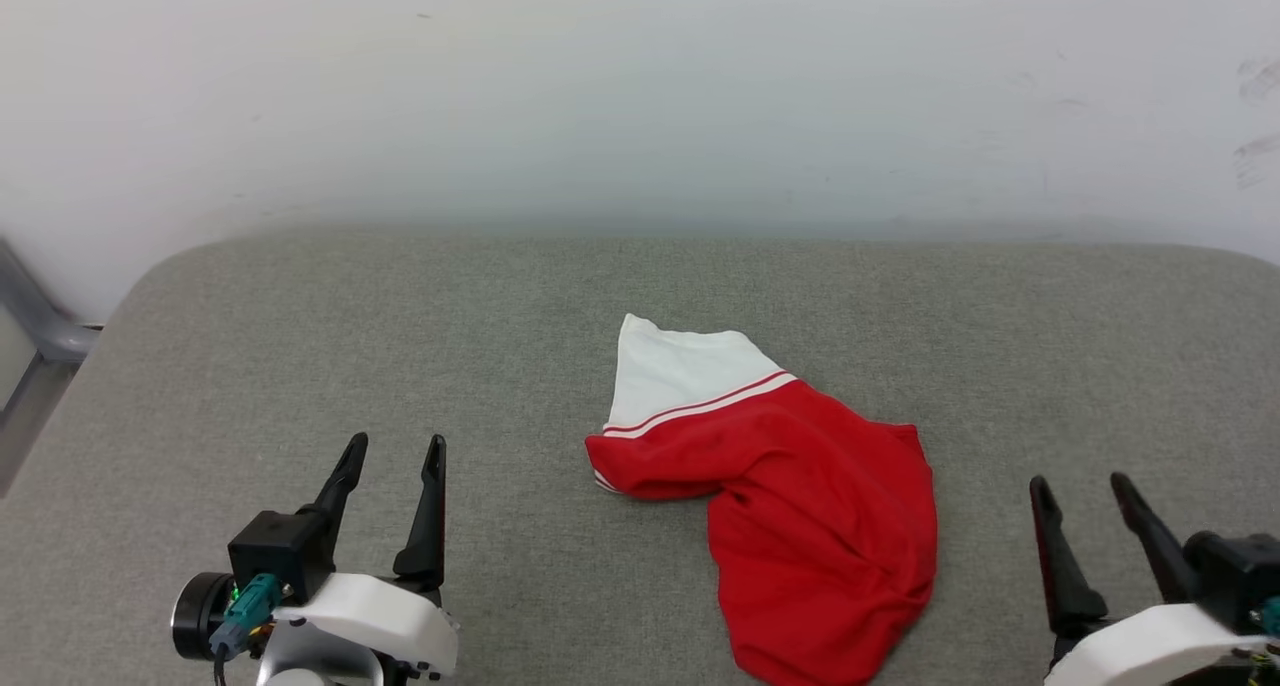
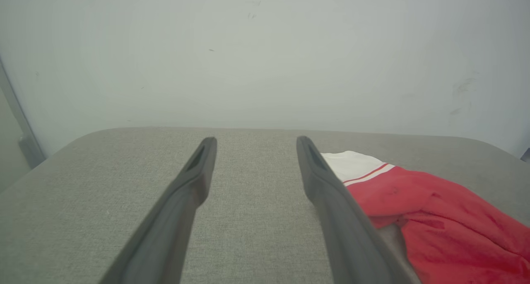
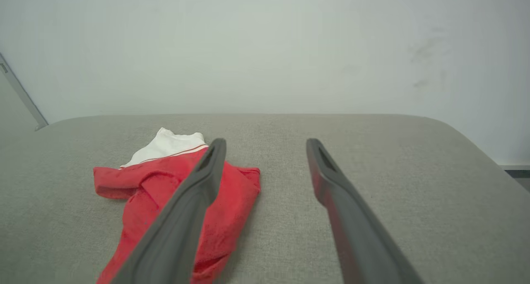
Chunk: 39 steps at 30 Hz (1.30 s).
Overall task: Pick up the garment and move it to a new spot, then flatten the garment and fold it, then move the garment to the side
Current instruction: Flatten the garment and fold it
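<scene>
The garment [image 1: 800, 496] lies crumpled on the grey padded table [image 1: 400, 316], a red heap with one white sleeve and striped trim pointing to the far side. Its lettering is hidden. My left gripper [image 1: 395, 451] stands open at the lower left, well to the left of the cloth, with nothing between its fingers. My right gripper [image 1: 1082, 488] stands open at the lower right, a short way right of the red cloth. In the left wrist view the garment [image 2: 434, 209] lies right of the open gripper [image 2: 256, 140]. In the right wrist view the garment [image 3: 165, 180] lies left of the open gripper [image 3: 267, 141].
A pale wall [image 1: 640, 86] rises just behind the table's rounded far edge. A grey metal frame [image 1: 40, 326] stands off the table's far left corner. Bare grey surface stretches left of the garment and behind it.
</scene>
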Motion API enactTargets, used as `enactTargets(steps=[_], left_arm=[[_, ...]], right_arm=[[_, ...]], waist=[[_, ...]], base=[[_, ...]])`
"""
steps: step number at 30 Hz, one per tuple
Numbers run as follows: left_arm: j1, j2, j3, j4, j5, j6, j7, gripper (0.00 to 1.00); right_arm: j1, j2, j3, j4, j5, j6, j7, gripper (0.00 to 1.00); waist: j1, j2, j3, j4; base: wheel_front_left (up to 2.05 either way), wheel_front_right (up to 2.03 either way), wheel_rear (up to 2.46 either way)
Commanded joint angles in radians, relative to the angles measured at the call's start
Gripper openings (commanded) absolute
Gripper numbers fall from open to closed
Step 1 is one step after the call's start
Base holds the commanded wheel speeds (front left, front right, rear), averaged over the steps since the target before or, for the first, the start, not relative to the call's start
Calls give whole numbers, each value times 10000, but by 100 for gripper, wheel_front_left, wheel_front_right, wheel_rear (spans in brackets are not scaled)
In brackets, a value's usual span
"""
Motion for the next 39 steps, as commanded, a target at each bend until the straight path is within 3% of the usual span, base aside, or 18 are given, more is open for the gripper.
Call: enactTargets(steps=[1,6,13,19,29,30,31,32,39], left_arm=[[-109,27,4,17,-24,-34,-9,100],[-380,-34,-88,-19,32,-88,2,100],[-703,-286,-116,-135,112,-65,-25,100],[-988,-503,-50,-132,226,-214,-49,100],[-1231,-923,393,-89,527,-497,-48,100],[-1231,-966,434,-86,563,-522,-48,100],[-1227,-996,484,-76,599,-559,-48,100],[-1214,-1027,532,-68,647,-577,-48,100],[-994,-1064,801,30,837,-683,-38,100]], right_arm=[[146,15,85,132,-29,-7,331,100],[296,-59,1068,579,-84,-7,2429,100],[7,-1208,2975,865,718,-8,4812,100],[-561,-1973,4383,1180,1202,-8,5759,100],[-886,-2413,5458,3033,1791,-8,6781,100],[-882,-2405,5471,3180,1863,-8,6863,57],[-889,-2412,5496,3249,1933,-8,6911,33],[-896,-2390,5483,3247,2018,-7,6861,0],[-1822,-2229,4554,1934,1893,-11,5510,0]], waist=[[1,-1,30,66],[1,-1,208,468],[1,-1,674,1240],[1,-1,1333,1757],[1,-1,1960,1974],[1,-1,1980,1959],[1,-1,1994,1930],[1,-1,1984,1885],[1,-1,1702,1329]], base=[[0,0,0],[0,0,0],[0,0,0],[0,0,0],[0,0,0],[0,0,0],[0,0,0],[0,0,0],[0,0,0]])
